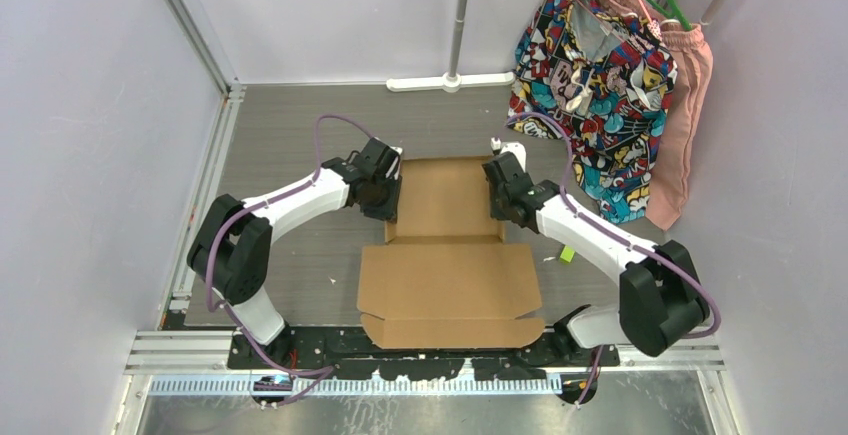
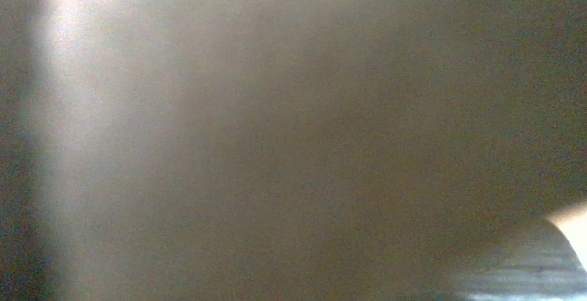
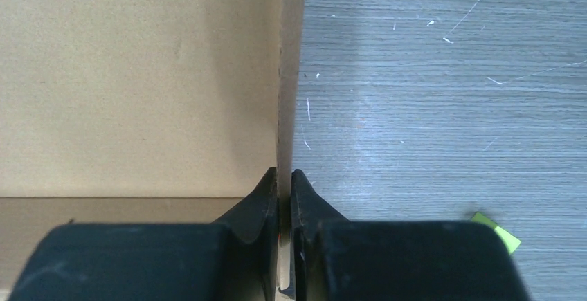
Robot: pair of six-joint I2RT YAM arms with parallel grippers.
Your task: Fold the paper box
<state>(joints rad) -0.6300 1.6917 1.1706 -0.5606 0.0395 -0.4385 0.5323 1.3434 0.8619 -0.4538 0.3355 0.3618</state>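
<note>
Two grippers are working the far half of the paper box (image 1: 445,280), which is lying in the middle of the grey table (image 1: 290,145), just ahead of my bases. My right gripper (image 3: 284,175) is pinching the right-hand edge of the far panel. In the right wrist view my fingers are pressing nearly together, with the thin cardboard edge caught between them. My left gripper (image 1: 387,193) is sitting at the opposite, left edge of the same panel. Its wrist camera is giving only a brown blur, apparently close against cardboard, so I cannot tell whether those jaws are open or clamped.

By my judgement the job is sitting at an early stage. The wide near panel is lying flat with its front flap spread toward me, and no lid is covering anything. The narrow side strips of the far panel are already standing. Shutting the lid is waiting. One small green scrap (image 3: 495,230) is lying on the table to my right, apart from the box.
</note>
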